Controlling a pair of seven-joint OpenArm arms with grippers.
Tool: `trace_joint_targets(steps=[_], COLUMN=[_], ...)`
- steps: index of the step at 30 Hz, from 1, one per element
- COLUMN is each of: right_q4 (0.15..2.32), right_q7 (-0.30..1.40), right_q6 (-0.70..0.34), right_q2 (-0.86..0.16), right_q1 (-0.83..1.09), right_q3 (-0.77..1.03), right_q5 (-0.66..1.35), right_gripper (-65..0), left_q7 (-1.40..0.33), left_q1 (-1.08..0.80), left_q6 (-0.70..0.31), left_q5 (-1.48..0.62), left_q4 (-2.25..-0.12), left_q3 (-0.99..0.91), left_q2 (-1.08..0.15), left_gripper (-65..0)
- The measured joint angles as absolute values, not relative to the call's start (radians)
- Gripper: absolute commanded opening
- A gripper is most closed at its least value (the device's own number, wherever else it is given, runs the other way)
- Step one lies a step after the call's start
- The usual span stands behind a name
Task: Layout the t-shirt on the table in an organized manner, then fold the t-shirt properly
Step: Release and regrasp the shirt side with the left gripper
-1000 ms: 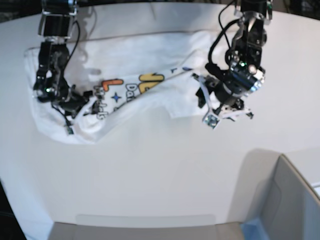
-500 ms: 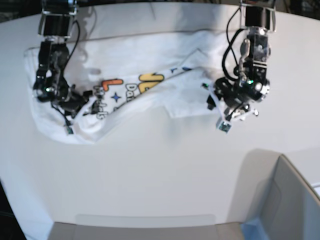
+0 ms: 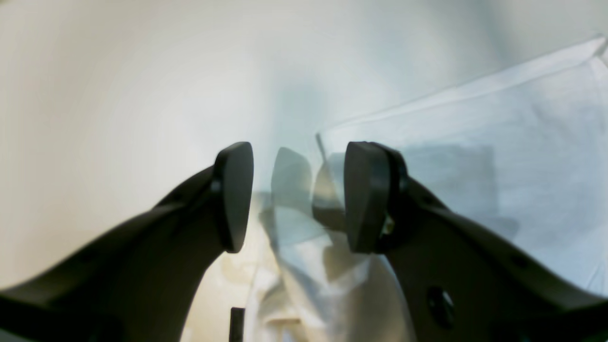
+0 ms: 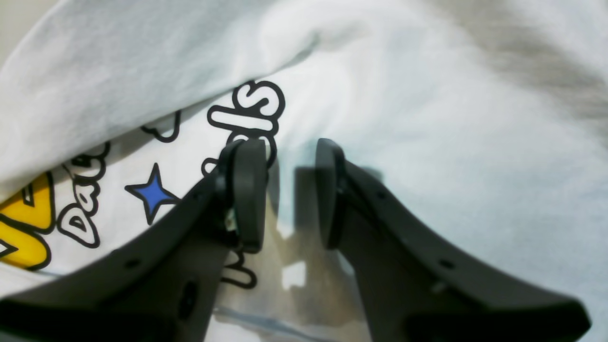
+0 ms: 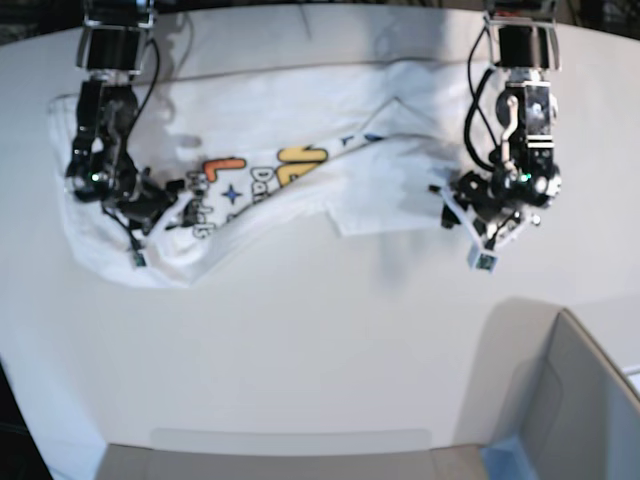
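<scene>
The white t-shirt [image 5: 290, 110] lies crumpled across the far part of the white table [image 5: 320, 330], its colourful print [image 5: 250, 175] partly folded under. My right gripper [image 5: 155, 232] is low on the shirt's left end. In the right wrist view the gripper [image 4: 288, 197] has its jaws only narrowly apart over the printed cloth [image 4: 427, 142], with nothing seen between them. My left gripper [image 5: 466, 228] hangs open just past the shirt's right edge. In the left wrist view the gripper [image 3: 299, 197] is empty above a shirt corner [image 3: 475, 166] and bare table [image 3: 118, 118].
A grey bin [image 5: 585, 400] stands at the front right corner. A flat grey panel [image 5: 290, 450] lies along the front edge. The table's curved far edge [image 5: 320, 12] runs behind both arms.
My left arm has swung right and slightly down, from over the shirt's right part to just beyond its edge. The right arm and the shirt have not moved.
</scene>
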State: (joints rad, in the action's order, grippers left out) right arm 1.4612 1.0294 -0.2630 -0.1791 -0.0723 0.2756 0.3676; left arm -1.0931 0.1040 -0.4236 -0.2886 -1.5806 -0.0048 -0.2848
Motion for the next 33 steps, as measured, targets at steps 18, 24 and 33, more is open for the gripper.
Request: trace_joint_targets(steps=[18,24,33], right_q4=[1.462,1.462,1.462], right_q7=[1.028,1.029,1.031], right_q6=[-0.263,-0.263,-0.263], right_q2=[-0.179,-0.179,-0.179], right_q1=[-0.072,-0.072,-0.072], right_q3=[0.275,0.276,0.276], right_q5=[0.368,0.367,0.368], right_gripper=[-46.3,-46.3,-46.3], left_q7=[-0.986,-0.939,-0.982], left_q1=[0.111,0.159,0.218], left_q6=[-0.428,-0.434,-0.434], left_q5=[-0.3,-0.316,-0.31], left_q4=[-1.5,-1.375,-1.359], left_q3=[0.146,0.146,0.145], left_q2=[-0.277,-0.283,-0.283], left_gripper=[-38.2,-60.9,-65.0])
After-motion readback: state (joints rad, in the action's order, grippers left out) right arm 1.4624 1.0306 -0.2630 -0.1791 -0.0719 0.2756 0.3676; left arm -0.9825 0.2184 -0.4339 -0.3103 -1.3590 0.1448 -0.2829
